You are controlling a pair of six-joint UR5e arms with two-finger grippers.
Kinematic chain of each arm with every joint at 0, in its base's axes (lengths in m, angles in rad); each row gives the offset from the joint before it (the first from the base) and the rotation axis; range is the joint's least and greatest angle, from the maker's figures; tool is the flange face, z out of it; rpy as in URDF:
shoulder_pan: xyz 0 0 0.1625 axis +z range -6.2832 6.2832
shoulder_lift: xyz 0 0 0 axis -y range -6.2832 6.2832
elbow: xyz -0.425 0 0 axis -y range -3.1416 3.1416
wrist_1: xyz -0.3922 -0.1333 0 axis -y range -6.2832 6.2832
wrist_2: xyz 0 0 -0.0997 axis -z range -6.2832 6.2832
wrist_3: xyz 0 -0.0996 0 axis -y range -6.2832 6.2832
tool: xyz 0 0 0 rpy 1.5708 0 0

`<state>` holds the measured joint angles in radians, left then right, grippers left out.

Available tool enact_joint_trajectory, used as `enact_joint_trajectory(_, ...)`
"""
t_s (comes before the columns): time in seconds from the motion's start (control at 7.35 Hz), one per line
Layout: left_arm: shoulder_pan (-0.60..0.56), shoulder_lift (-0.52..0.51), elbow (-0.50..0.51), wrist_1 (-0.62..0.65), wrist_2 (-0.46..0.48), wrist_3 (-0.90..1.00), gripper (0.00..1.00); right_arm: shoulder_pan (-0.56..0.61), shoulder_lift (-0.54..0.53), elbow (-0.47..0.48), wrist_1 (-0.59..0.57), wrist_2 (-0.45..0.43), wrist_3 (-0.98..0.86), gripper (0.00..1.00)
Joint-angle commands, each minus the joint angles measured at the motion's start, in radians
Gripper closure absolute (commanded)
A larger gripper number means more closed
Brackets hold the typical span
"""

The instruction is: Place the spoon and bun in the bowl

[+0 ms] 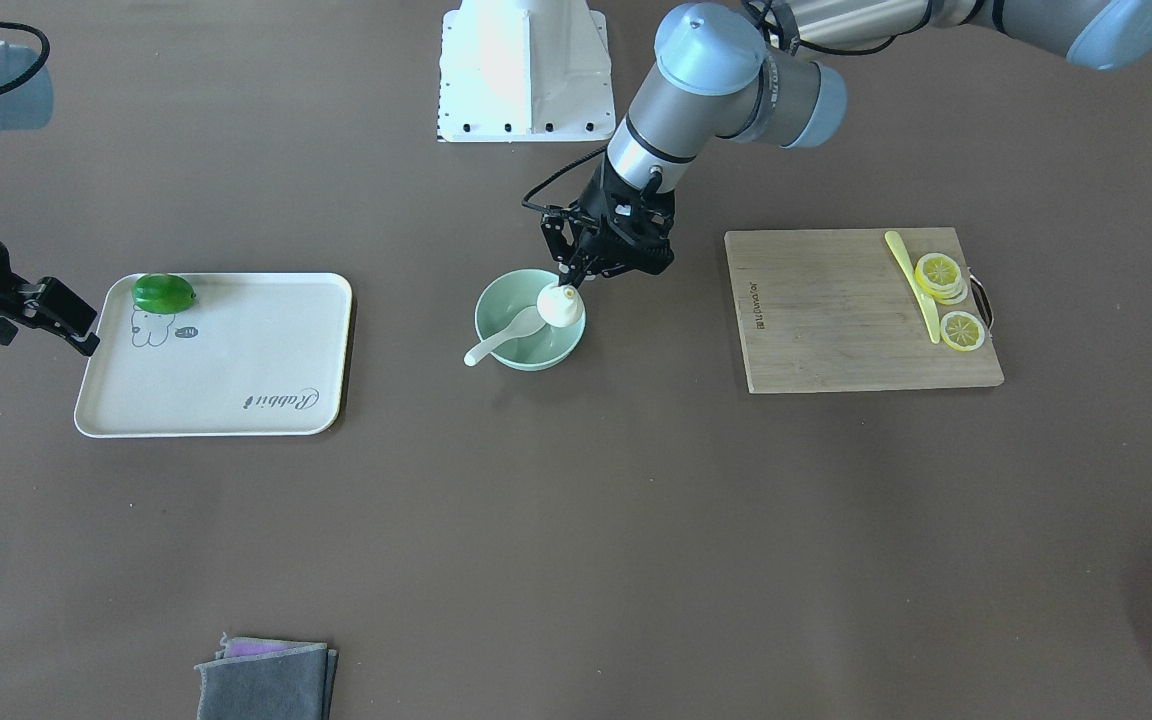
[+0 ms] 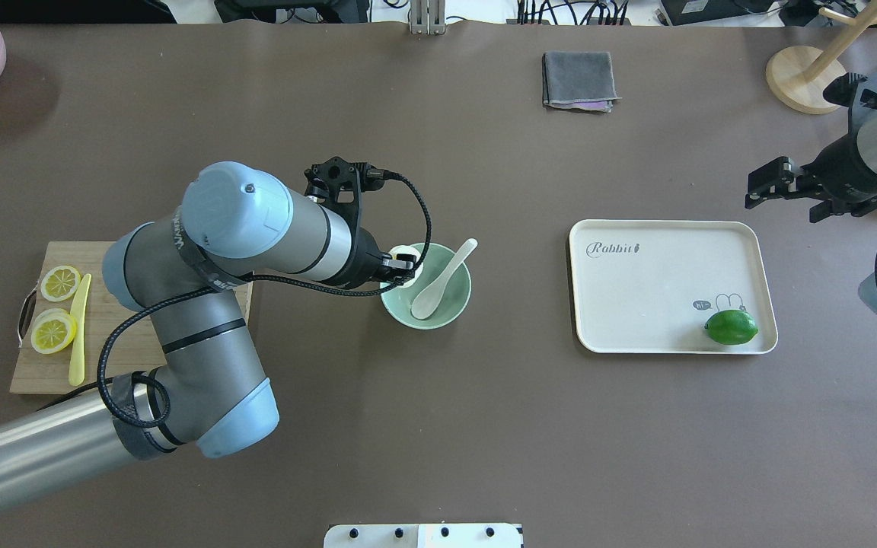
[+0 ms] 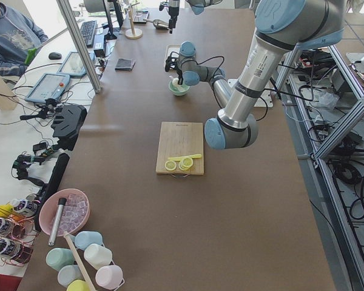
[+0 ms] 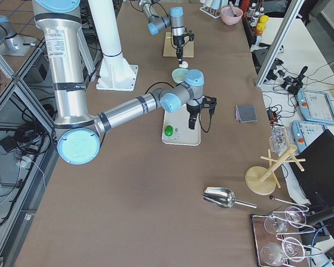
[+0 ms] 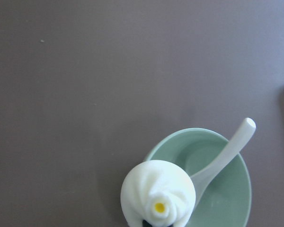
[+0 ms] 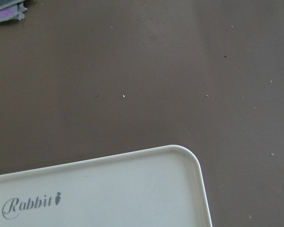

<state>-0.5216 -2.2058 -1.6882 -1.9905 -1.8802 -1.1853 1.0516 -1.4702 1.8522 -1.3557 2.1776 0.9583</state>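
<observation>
The mint-green bowl (image 1: 488, 305) stands mid-table, and the cream-white spoon (image 1: 502, 335) lies in it with its handle over the rim. My left gripper (image 1: 568, 285) is shut on the white bun (image 1: 558, 304) and holds it over the bowl's rim on the cutting board's side. In the left wrist view the bun (image 5: 157, 196) hangs above the bowl (image 5: 229, 203) next to the spoon (image 5: 232, 149). From overhead, the bun (image 2: 405, 256) is at the bowl's (image 2: 455, 306) left edge. My right gripper (image 1: 51, 322) is open and empty beside the tray's end.
A cream tray (image 1: 226, 400) holds a green lime (image 1: 164, 293). A wooden cutting board (image 1: 836, 320) carries lemon slices (image 1: 941, 277) and a yellow knife (image 1: 914, 285). A grey cloth (image 1: 266, 680) lies at the operators' edge. The white robot base (image 1: 524, 70) stands behind the bowl.
</observation>
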Motion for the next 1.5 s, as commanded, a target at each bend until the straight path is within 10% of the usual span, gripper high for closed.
enact_joint_trajectory(0.0, 0.020, -0.019, 0.018, -0.001, 0.036, 0.004, 0.02, 0.008, -0.010, -0.002, 0.000, 0.002, -0.016, 0.00)
enact_joint_trajectory(0.41, -0.062, 0.135, -0.074, -0.001, -0.015, 0.095, 0.02, 0.059, -0.038, -0.004, -0.003, 0.034, -0.099, 0.00)
enact_joint_trajectory(0.95, -0.470, 0.450, -0.084, 0.001, -0.351, 0.628, 0.02, 0.226, -0.155, -0.042, -0.005, 0.095, -0.484, 0.00)
enact_joint_trajectory(1.36, -0.719, 0.598, -0.042, 0.057, -0.496, 0.896, 0.02, 0.447, -0.157, -0.226, -0.013, 0.185, -0.879, 0.00)
